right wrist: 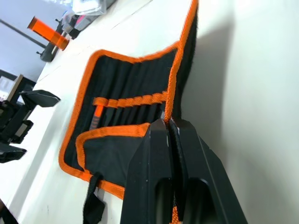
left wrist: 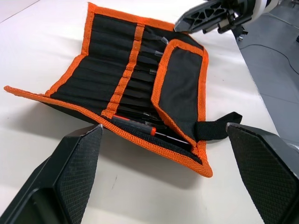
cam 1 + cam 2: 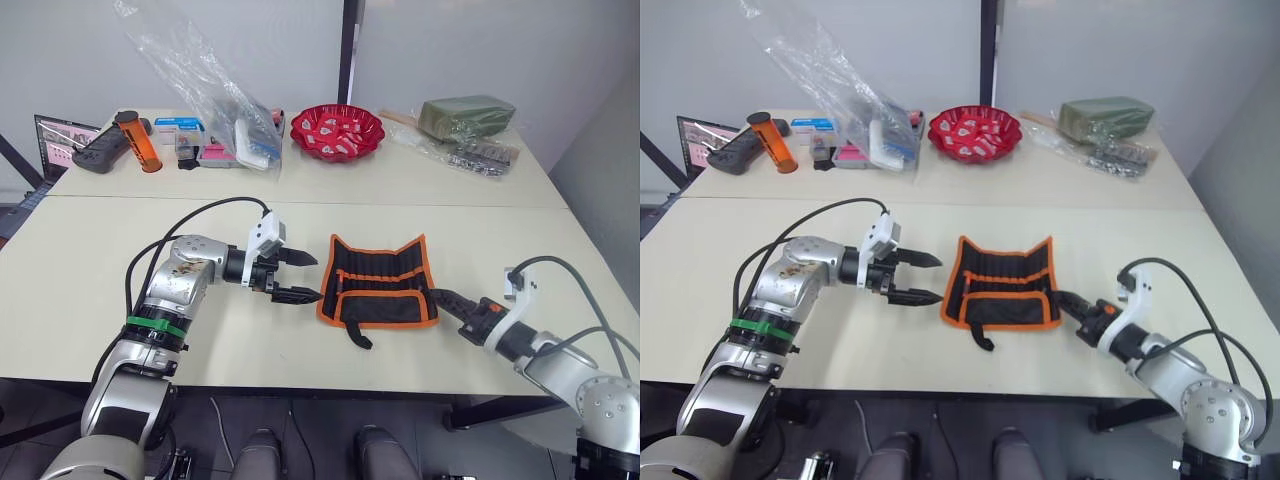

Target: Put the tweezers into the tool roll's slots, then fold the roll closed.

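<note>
The tool roll (image 3: 379,282) lay open near the desk's (image 3: 300,340) front edge, a flat black fabric pouch bound in woven orange tape, its long axis running across the desk. Slim dark tweezers (image 2: 149,58) sat in the stitched slots (image 2: 117,70), lengthwise along the pockets. The right gripper (image 3: 441,297) was pinched closed on the roll's orange edge at its right side. The left gripper (image 3: 300,276), jaws spread wide, hovered just beside the roll's left edge. Along the far edge stood a red ridged bowl (image 3: 337,131) and a crinkled clear plastic bag (image 3: 200,80).
</note>
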`<state>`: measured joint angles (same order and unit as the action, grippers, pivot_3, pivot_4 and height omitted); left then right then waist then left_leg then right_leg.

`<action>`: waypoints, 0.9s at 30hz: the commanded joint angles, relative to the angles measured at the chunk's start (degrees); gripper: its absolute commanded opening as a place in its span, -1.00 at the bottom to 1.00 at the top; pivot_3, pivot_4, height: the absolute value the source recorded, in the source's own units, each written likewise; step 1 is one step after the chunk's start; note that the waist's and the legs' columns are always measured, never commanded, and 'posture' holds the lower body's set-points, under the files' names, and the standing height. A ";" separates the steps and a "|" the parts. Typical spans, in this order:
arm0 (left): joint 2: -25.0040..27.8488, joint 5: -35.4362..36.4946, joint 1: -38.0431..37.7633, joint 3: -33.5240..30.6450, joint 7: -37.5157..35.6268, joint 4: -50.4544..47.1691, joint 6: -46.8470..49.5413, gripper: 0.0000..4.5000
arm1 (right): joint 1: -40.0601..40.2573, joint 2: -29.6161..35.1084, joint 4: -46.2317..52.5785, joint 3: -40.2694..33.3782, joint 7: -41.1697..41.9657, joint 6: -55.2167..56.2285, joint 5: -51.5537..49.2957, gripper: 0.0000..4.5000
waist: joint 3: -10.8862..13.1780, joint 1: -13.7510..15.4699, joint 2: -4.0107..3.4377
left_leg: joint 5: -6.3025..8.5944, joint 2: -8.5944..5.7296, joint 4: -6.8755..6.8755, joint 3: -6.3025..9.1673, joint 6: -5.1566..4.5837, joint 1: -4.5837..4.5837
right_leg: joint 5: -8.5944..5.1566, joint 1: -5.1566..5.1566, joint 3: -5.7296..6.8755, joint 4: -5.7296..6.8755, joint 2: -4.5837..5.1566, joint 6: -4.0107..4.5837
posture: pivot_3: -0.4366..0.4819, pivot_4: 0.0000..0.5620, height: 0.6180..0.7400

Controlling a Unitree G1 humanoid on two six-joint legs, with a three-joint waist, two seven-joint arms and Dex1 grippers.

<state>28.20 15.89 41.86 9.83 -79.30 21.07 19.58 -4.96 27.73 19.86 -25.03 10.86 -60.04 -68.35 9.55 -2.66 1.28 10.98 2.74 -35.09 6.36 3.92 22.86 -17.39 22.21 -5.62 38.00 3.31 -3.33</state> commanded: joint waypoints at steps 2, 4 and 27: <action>0.53 0.73 -0.22 -1.10 0.50 -2.47 -0.70 1.00 | -3.42 1.65 3.08 2.20 -2.61 -1.62 -2.12 -0.99 | 0.00 -0.02 0.00 | 0.00 0.00 -0.01 0.00 0.00 0.01 | 0.00 0.00 0.00 0.00 0.00 0.00 | -0.05 -0.47 0.91; 0.55 0.83 -0.59 -1.15 0.72 -2.99 -0.54 1.00 | -4.60 2.65 3.63 4.50 -3.18 -2.69 -0.95 -0.99 | 0.00 -0.01 0.00 | 0.00 0.00 -0.01 0.00 0.00 0.01 | 0.00 0.00 0.00 0.00 0.00 0.00 | -0.05 -0.47 0.91; -0.24 0.95 -1.87 -0.60 2.45 -5.19 0.08 1.00 | -9.40 -6.51 -1.41 15.58 -10.39 -1.88 5.17 -0.99 | 0.00 0.04 0.00 | 0.00 0.00 -0.01 0.00 0.00 0.00 | 0.00 0.00 0.01 -0.01 0.00 0.00 | -0.05 -0.47 0.91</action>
<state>27.92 15.94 39.53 9.80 -77.01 17.78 19.89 -13.85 21.26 18.58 -9.68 0.00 -62.86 -64.21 9.56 -2.62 1.28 10.98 2.74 -35.10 6.37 3.92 22.87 -17.39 22.21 -5.61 37.99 3.32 -3.32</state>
